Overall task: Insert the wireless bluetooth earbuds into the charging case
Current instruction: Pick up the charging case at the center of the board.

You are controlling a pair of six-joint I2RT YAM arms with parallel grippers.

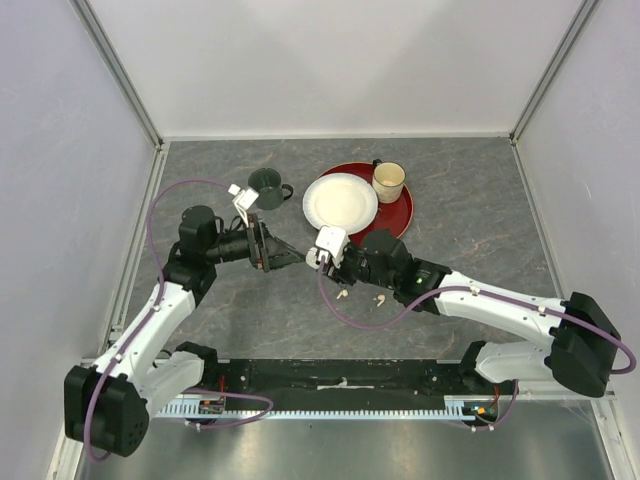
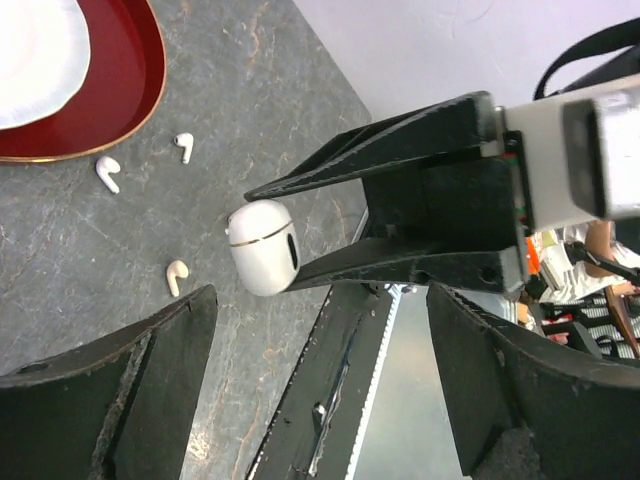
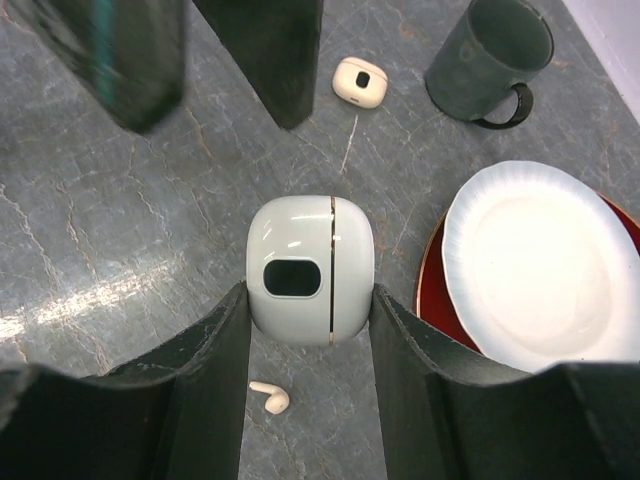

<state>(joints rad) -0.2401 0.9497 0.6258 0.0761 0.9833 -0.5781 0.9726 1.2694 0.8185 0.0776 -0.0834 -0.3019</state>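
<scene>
Right gripper point(image 3: 309, 292) clamps glossy white rounded charging case point(image 3: 310, 262), lid shut; left gripper point(image 3: 215, 112) fingers apart, empty. Tiny comma-shaped white and peach earbuds point(image 2: 107, 173) lie loose, upper left in left wrist view. Apparently none inserted.

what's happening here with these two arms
The right end effector grips a white charging case. The left end effector hangs open facing it, holding nothing. Three earbuds lie loose on the table beside the red tray; the case's lid looks shut.
</scene>
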